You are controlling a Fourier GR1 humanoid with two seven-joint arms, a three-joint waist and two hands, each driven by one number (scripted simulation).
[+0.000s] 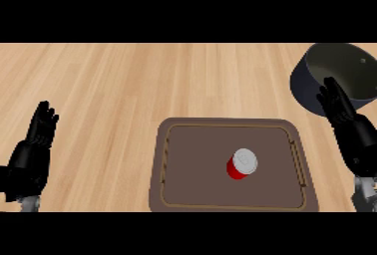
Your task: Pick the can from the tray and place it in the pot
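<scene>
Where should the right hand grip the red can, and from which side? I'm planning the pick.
Grip the can round its red side wall, coming from above and the right: it stands upright on the tray, nothing beside it, and the right hand is nearest.

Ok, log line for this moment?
can: upright on tray | pot: no can | left hand: open | right hand: open beside pot
</scene>
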